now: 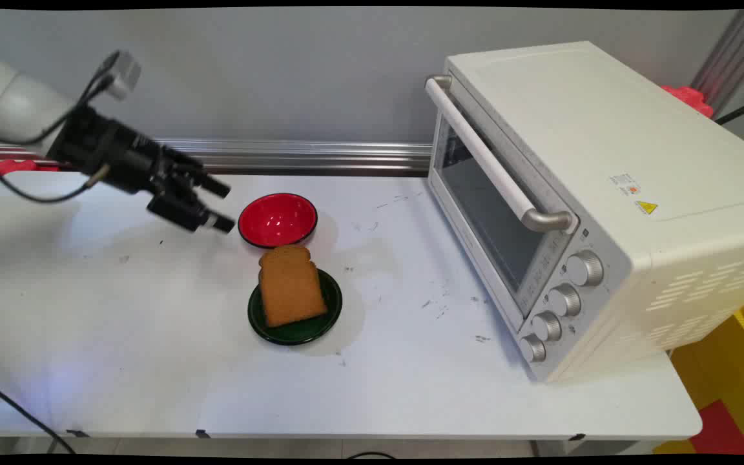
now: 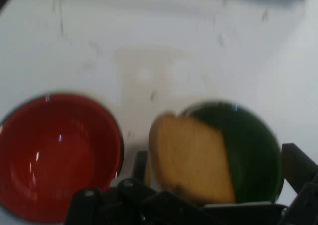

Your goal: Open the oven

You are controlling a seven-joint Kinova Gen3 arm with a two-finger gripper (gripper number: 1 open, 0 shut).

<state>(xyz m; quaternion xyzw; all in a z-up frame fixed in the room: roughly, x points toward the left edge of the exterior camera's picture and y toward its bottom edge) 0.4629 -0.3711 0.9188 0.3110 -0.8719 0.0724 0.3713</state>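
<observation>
The gripper (image 1: 222, 205), fingers apart and empty, hung left of the red bowl (image 1: 278, 219), near toast (image 1: 289, 285) overhanging a green plate (image 1: 320, 323).

Open fingers (image 1: 219, 205) hover beside red bowl (image 1: 278, 219), toast (image 1: 290, 285) nearby.

Toast slice (image 1: 290, 285) flat on green plate (image 1: 330, 318)

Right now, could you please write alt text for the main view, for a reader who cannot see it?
A black gripper, fingers apart and holding nothing, hangs above a white table just left of an empty red bowl. In front of the bowl a slice of toast lies on a dark green plate; a white toaster oven, door closed, stands at right.
</observation>
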